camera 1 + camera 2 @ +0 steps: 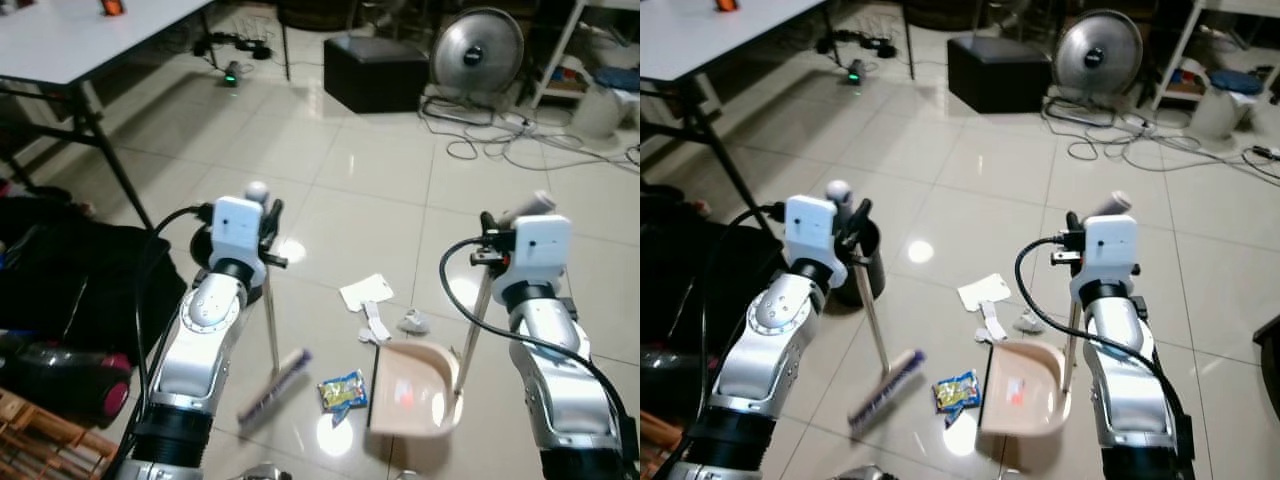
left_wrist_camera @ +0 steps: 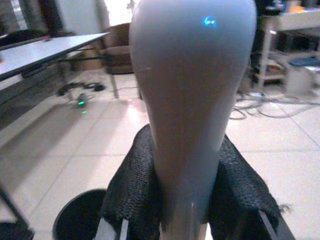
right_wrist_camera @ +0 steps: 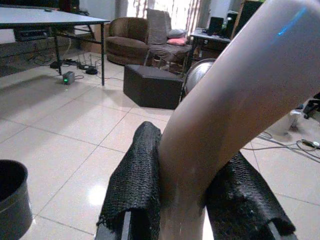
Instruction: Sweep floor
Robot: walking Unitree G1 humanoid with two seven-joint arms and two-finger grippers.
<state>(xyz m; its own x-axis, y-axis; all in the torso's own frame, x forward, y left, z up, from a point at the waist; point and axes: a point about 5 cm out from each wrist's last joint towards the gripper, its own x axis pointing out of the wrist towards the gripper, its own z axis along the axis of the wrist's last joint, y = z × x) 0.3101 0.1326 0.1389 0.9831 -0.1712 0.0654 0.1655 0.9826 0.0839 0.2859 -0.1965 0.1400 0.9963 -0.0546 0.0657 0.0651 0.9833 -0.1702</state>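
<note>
My left gripper (image 1: 268, 225) is shut on the top of a broom handle (image 2: 190, 100). The stick (image 1: 271, 320) runs down to the purple brush head (image 1: 275, 385), which rests on the tiles. My right gripper (image 3: 182, 170) is shut on the upright handle (image 1: 470, 335) of a beige dustpan (image 1: 410, 392). The pan sits on the floor with its mouth facing the broom. Between brush and pan lies a yellow and blue snack wrapper (image 1: 342, 390). A white paper (image 1: 366, 292), a paper strip (image 1: 377, 325) and a crumpled scrap (image 1: 413, 321) lie just beyond the pan.
A black bin (image 1: 855, 265) stands behind the left arm. A black bag (image 1: 60, 280) and a wicker basket (image 1: 25, 440) lie at the left. Farther off are a white table (image 1: 90, 40), a black box (image 1: 375, 72), a fan (image 1: 477, 50) and loose cables (image 1: 500, 135).
</note>
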